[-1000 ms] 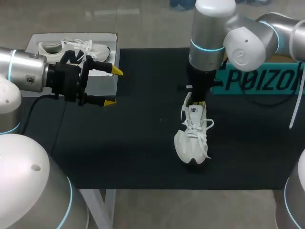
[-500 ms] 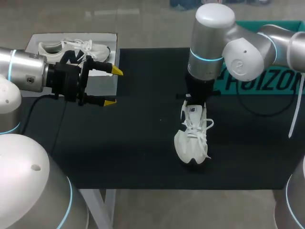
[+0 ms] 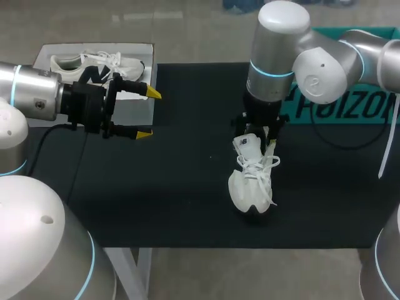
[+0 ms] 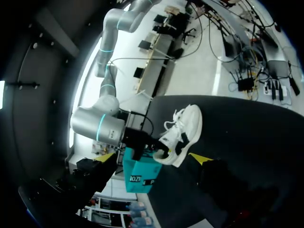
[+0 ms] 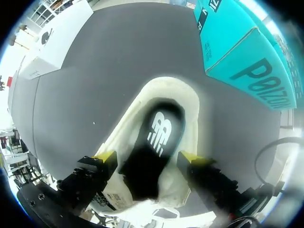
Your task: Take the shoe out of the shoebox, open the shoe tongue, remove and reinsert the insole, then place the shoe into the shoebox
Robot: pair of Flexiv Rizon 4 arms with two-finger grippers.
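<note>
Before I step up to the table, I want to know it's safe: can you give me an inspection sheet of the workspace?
Surface: black mat covering the table.
Job's things: white shoe at the mat's middle, toe toward the robot, black insole inside it; teal shoebox at the far right.
Clutter: white box at the far left corner, with a second shoe in it.
Grippers: left gripper open, empty, in the air beside the white box; right gripper down at the white shoe's opening, above the insole.
Cables: black cable looping by the teal shoebox; another cable hanging from the left arm.
Surroundings: nothing seen reaching over the table.
</note>
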